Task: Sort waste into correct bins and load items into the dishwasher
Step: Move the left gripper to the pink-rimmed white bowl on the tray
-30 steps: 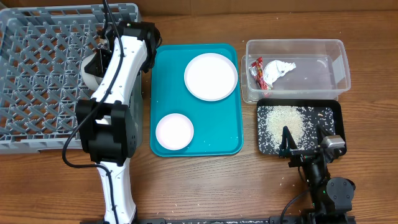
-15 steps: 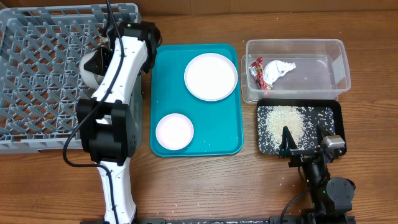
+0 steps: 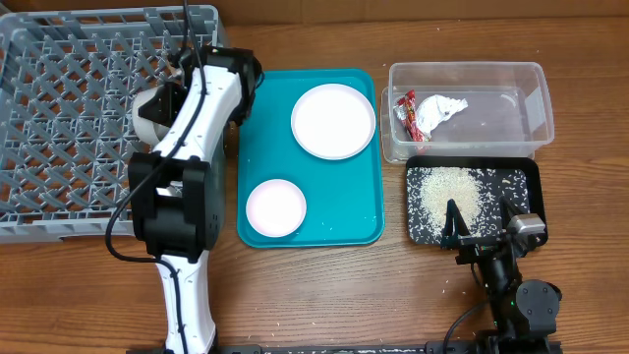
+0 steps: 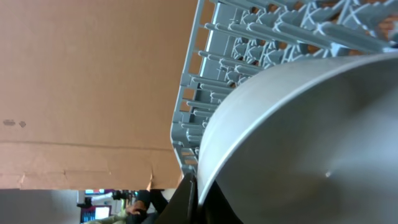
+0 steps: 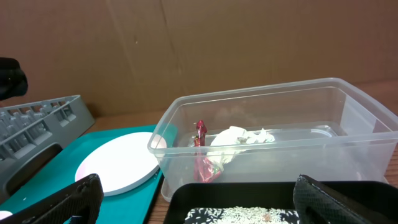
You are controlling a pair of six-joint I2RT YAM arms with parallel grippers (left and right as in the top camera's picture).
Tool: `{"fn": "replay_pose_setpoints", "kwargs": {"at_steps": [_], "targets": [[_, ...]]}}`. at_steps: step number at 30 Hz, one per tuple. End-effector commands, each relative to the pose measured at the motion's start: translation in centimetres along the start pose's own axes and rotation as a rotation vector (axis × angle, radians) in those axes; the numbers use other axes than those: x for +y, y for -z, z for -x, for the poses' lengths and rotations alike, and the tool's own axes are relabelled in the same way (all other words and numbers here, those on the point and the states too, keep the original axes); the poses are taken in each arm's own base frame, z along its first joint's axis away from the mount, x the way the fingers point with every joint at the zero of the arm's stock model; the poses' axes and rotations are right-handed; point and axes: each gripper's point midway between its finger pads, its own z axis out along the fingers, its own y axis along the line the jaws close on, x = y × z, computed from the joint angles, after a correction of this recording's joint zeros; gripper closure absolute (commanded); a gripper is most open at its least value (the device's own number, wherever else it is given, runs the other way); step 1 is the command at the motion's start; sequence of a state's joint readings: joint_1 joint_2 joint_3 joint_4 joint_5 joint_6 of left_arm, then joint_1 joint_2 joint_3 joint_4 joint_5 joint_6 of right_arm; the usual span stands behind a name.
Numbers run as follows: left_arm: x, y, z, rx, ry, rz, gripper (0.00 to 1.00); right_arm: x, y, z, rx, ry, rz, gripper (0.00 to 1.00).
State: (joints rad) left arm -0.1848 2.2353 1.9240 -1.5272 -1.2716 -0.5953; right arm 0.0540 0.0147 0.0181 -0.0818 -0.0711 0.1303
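One pale grey bowl point(image 3: 147, 116) is pinched by its rim in the left gripper point(image 4: 198, 198) and held on edge over the grey dish rack point(image 3: 69, 118), probably to be stood in its grid. One white plate point(image 3: 333, 120) and one small bowl point(image 3: 276, 207) are found on the teal tray point(image 3: 260, 128), not yet loaded, while one snack wrapper point(image 3: 405, 110) and one napkin point(image 3: 444, 108) are sorted into the clear tub point(image 3: 536, 98). Rice grains point(image 3: 452, 192), too many to be counted, are gathered in the black tray point(image 3: 526, 182), at whose near edge the right gripper point(image 3: 479, 224) is held spread wide, empty.

left gripper point(image 3: 169, 87), pale bowl point(image 3: 147, 110) — held over the rack
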Motion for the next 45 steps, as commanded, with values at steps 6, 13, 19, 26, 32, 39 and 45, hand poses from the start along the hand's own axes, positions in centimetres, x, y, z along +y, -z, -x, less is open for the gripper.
{"fn": "replay_pose_setpoints", "kwargs": {"at_steps": [6,13,19,26,32,39,45], "targets": [[-3.9,3.9,-2.0,0.024,-0.136,-0.137,0.71,-0.2,0.0,-0.1,-0.009,0.004,-0.008,0.00],[-6.0,7.0,-4.5,0.188,-0.187,-0.404,0.62,-0.2,0.0,-0.1,-0.009,0.004,-0.007,0.00],[-4.4,12.9,-2.9,0.177,-0.148,-0.796,0.66,-0.2,0.0,-0.1,-0.009,0.004,-0.007,0.00],[4.4,20.0,-2.6,0.025,0.027,-1.182,0.55,-0.2,0.0,-0.1,-0.009,0.004,-0.008,0.00],[9.7,25.6,-7.0,-0.133,-0.063,-1.475,0.62,-0.2,0.0,-0.1,-0.009,0.004,-0.008,0.00],[6.5,22.7,-16.6,0.049,-0.136,-1.327,0.56,-0.2,0.0,-0.1,-0.009,0.004,-0.007,0.00],[-0.5,21.6,-17.4,0.056,-0.141,-1.326,0.00,-0.2,0.0,-0.1,-0.009,0.004,-0.007,0.00]]}}
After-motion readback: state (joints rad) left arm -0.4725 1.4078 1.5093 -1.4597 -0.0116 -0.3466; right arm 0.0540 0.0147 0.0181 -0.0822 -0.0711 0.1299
